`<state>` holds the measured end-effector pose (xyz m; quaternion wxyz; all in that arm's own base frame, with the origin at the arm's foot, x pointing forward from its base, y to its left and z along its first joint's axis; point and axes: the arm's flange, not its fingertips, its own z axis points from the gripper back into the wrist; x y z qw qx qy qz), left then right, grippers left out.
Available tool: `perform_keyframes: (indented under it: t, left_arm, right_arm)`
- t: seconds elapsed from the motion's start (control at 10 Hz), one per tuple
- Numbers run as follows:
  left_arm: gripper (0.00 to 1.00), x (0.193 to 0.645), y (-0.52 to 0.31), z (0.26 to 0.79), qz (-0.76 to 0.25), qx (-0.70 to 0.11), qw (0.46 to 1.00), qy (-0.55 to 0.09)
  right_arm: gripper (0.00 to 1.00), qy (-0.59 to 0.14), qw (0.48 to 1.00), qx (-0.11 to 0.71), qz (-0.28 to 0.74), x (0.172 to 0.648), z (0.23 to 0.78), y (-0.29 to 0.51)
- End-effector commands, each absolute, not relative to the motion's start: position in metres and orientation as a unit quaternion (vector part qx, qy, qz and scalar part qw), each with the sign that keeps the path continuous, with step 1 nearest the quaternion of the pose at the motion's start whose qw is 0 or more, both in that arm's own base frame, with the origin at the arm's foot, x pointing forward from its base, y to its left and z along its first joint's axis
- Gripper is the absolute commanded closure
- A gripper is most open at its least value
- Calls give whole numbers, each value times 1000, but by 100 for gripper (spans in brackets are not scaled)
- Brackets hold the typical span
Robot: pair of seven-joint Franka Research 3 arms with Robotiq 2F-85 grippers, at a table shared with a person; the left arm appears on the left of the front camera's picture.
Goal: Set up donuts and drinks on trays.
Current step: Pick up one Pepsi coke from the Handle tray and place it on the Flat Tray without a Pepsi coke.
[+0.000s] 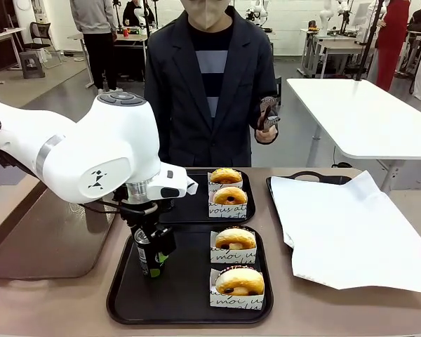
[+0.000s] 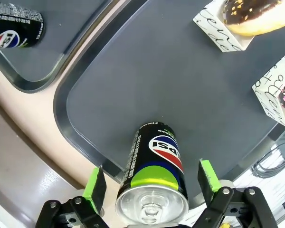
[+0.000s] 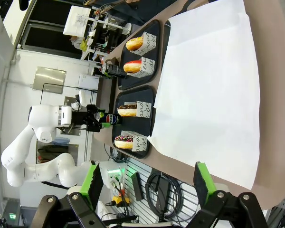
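Careful now: the left gripper [image 2: 152, 183] has its jaws spread wide either side of the soda can [image 2: 154, 175], standing on the near black tray [image 1: 189, 309]. A crooked lift-off could clip and topple it.

**Item count, table at this moment**

Black trays: two, a near tray [image 1: 119, 295] and a far tray [image 1: 189, 210]. One further tray [image 1: 316, 177] was lined with white paper [image 1: 351, 225], and one brown tray [image 1: 49, 239] lay at the left.

Donuts in white sleeves: four in total. Two sat on the near tray, donut one [image 1: 238, 281] and donut two [image 1: 234, 239]; two on the far tray, donut three [image 1: 229, 196] and donut four [image 1: 225, 175].

Cans: two counted, near can [image 2: 154, 178] and far can [image 2: 14, 29].

Robot arms: two. Persons at the table: one [image 1: 210, 91].
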<state>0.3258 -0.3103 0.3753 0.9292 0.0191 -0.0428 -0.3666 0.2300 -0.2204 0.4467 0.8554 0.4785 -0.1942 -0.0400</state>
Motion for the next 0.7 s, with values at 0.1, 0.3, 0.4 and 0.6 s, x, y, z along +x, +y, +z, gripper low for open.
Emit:
perform_keyframes:
  t: [0.1,0.3,0.4,0.6]
  left_arm:
    - [0,319,-309,388,-353,23,934,-54]
    - [0,312,-309,393,-361,16,931,-57]
    - [0,306,-309,398,-371,10,927,-64]
    - [0,287,-300,415,-380,1,921,-82]
  right_arm:
    - [0,-205,849,486,-34,231,446,-220]
    - [0,-205,849,486,-34,231,446,-220]
    - [0,-205,849,486,-34,231,446,-220]
    - [0,-205,849,486,-34,231,446,-220]
